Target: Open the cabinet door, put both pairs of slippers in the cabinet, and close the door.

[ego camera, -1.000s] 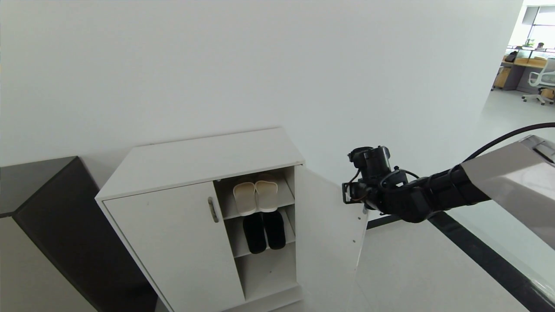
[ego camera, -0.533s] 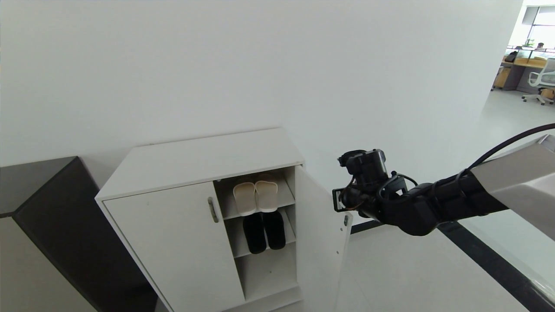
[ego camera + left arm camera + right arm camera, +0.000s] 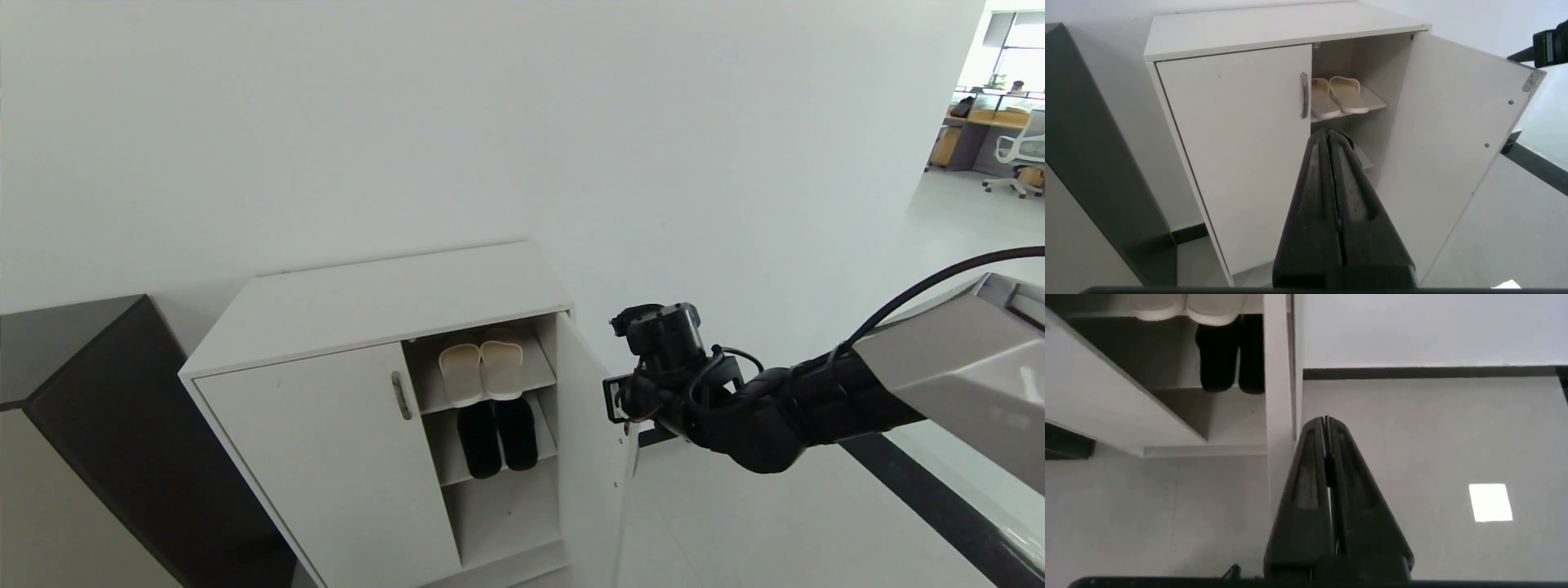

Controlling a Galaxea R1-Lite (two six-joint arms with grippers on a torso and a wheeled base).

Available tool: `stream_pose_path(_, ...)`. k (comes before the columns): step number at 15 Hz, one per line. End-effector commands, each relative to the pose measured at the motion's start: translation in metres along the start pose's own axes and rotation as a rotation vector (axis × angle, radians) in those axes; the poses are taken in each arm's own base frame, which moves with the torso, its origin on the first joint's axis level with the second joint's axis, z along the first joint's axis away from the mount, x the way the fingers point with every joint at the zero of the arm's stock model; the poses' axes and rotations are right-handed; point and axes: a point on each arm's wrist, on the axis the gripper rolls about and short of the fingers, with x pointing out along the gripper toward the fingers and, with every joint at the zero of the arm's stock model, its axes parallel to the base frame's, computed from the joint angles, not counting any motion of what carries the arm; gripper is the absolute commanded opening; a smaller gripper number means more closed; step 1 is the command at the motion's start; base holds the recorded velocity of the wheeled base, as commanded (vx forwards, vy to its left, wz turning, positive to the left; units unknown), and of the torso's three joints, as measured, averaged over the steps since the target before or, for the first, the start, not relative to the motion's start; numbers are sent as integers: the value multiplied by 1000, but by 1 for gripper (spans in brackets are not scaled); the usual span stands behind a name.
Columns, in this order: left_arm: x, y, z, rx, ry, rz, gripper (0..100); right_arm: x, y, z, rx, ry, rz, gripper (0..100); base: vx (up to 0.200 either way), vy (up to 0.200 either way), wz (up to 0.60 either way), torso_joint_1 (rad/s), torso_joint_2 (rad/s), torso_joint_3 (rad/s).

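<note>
floor: pale, glossy floor (image 3: pixel 775 523) is running under everything; a black stripe (image 3: pixel 931 506) is crossing it on the robot's right
wall: plain white wall (image 3: pixel 490 122) is standing right behind the cabinet
room: an office area with desks and a chair is showing far off past the wall's right end
dark unit: a dark low unit (image 3: pixel 106 425) is sitting beside the cabinet, on its left
cabinet: white two-door cabinet (image 3: pixel 384 294) is standing upright on the floor against the wall
left door: left door (image 3: pixel 326 457) is sitting shut, with its vertical handle (image 3: pixel 400 395) near the inner edge
right door: right door (image 3: pixel 592 457) is standing open, angled out from its right-side hinges, showing three shelf levels
white slippers: white slippers (image 3: pixel 480 371) are lying on the top shelf, side by side, long axis running front to back, near ends reaching the shelf's front edge
black slippers: black slippers (image 3: pixel 496 437) are lying on the middle shelf directly below, same front-to-back axis, side by side
toe/heel: can't tell which end is facing out on either pair
right gripper: right gripper (image 3: pixel 1327 425) is hanging at the right door's free edge near its top, fingers pressed together, swinging the door toward shut
left gripper: left gripper (image 3: pixel 1329 135) is hovering in front of the cabinet, pointing at the gap between the doors, fingers clenched together, holding nothing
</note>
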Motion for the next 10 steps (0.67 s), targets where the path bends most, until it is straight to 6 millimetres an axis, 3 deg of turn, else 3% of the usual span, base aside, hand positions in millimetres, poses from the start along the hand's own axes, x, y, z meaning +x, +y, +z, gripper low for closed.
stream_pose_path(1, 0, 0, 0, 0, 1, 0, 0, -1, 12, -7, -17, 9, 39, 0, 0, 0, 0, 0, 0, 0)
stream_pose_path(5, 0, 0, 0, 0, 1, 0, 0, -3, 13, -11, 5, -53, 133, 0, 0, 0, 0, 0, 0, 0)
stream_pose_path(8, 0, 0, 0, 0, 1, 0, 0, -18, -3, -18, -53, -148, 250, 0, 0, 0, 0, 0, 0, 0)
stream_pose_path(10, 0, 0, 0, -2, 1, 0, 0, -31, -20, -4, -55, -235, 246, 0, 0, 0, 0, 0, 0, 0)
